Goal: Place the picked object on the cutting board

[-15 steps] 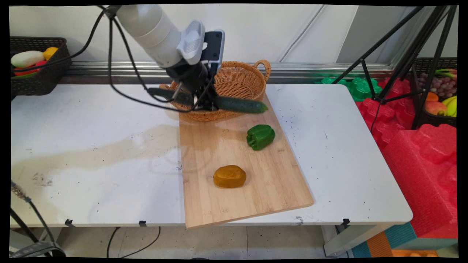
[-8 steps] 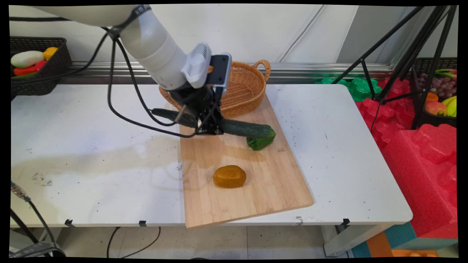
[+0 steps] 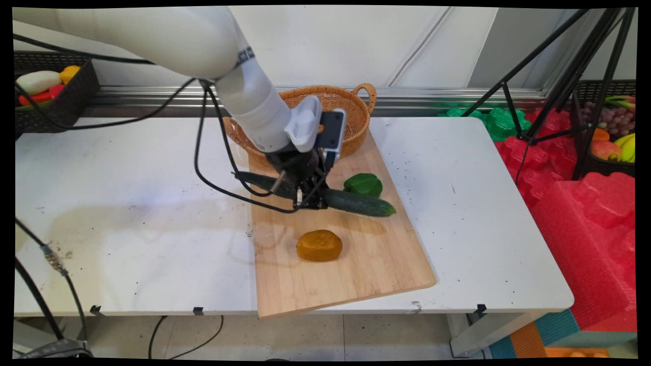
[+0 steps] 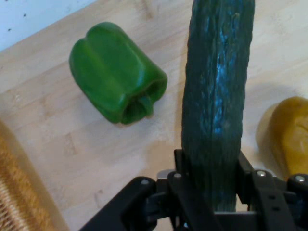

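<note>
Since the earlier frames, the arm has carried the long dark-green cucumber point(image 3: 351, 202) away from the woven wicker basket point(image 3: 351, 114) and lower over the pale wooden cutting board point(image 3: 356, 264). The black two-finger gripper point(image 3: 311, 202) is clamped around the cucumber's middle, holding it roughly level just above the board. The glossy green bell pepper point(image 4: 118, 79) lies on the board just beyond the cucumber. The brownish-yellow rounded bun-like lump point(image 3: 319, 245) sits nearer the camera, also on the board.
</note>
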